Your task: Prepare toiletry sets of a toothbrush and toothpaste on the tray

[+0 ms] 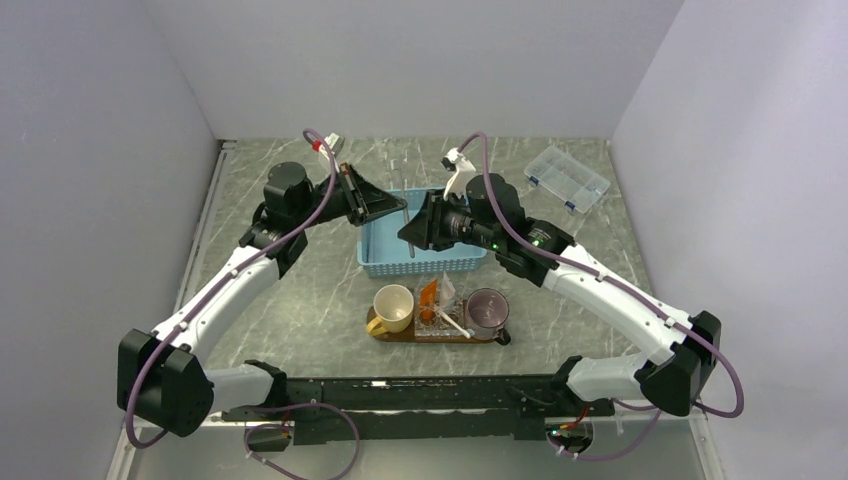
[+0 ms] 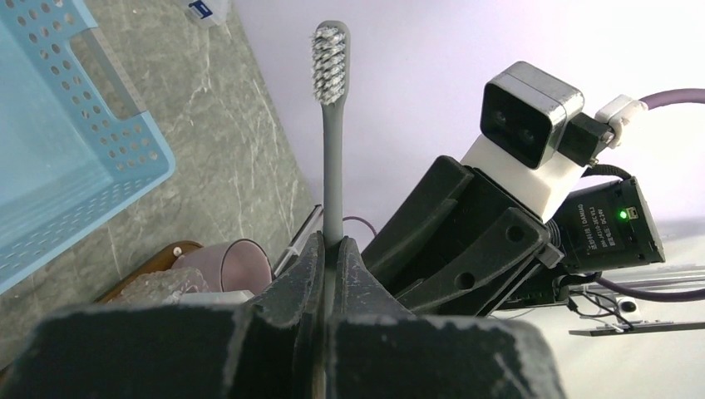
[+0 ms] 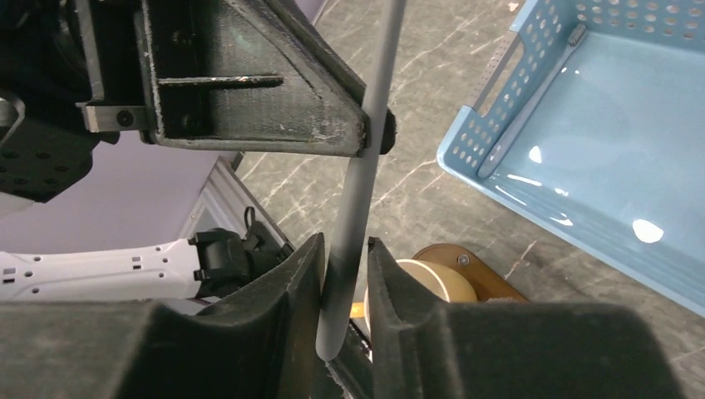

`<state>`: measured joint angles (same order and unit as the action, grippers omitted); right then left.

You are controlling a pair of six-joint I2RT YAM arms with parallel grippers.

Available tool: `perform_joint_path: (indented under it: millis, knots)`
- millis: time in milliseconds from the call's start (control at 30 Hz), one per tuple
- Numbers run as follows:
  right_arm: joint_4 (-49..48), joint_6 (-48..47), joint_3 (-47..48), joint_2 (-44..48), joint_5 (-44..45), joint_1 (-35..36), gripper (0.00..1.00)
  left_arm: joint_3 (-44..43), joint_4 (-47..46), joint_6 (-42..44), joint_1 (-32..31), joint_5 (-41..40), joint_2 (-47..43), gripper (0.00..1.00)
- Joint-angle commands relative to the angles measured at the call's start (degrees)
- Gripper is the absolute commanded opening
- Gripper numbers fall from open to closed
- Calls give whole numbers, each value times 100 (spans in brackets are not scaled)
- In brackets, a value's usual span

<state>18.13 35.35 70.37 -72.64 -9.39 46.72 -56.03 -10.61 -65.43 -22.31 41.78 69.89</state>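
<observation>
Two robot arms meet above the blue slatted basket (image 1: 380, 265), with a grey toothbrush (image 2: 332, 150) between them in mid-air. The left gripper (image 2: 331, 245) is clamped on the handle, its two dark fingers pressed together around the stem, with the bristle head standing clear above them. In the right wrist view, the right gripper (image 3: 345, 249) is about to take the bare tail end of the same handle: its fingers sit on either side of the grey stem, not yet closed on it, just below the spot where the left gripper (image 3: 378, 133) pinches it. From the overhead camera the brush (image 1: 409, 245) shows as a thin grey line running across the basket's open top, with the left gripper (image 1: 403, 207) and the right gripper (image 1: 403, 235) nose to nose beside it.

The dark wooden tray (image 1: 500, 338) lies on the marbled table (image 1: 300, 300) just in front of the basket, nearer the arm bases. On it stand a yellow cup (image 1: 392, 308) at the left end and a mauve cup (image 1: 486, 312) at the right end. Between the cups sit an orange toothpaste (image 1: 428, 293) and a whitish toothbrush (image 1: 453, 322), lying at a slant; how they rest against each other is too small to make out. A clear compartment box (image 1: 567, 178) sits well apart at the far right of the table.
</observation>
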Motion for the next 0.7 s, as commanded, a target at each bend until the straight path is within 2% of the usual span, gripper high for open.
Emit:
perform_joint_path:
  millis: [0,167,300,400,533,667]
  knots:
    - [-349,92,176,59,38,43,21,18,-442,-122,16,210,-224,0]
    - [-319,84,148,94,126,79,0,-2,-266,22,16,272,-179,2]
    - [-239,55,140,144,220,96,0,58,-258,6,16,419,-129,12]
    - [-128,-18,131,205,309,105,0,90,-411,-120,16,616,-64,34]
    - [139,-314,144,310,418,107,0,-191,172,255,16,795,-36,59]
    - [785,-932,279,339,383,101,0,-555,878,811,16,937,-4,66]
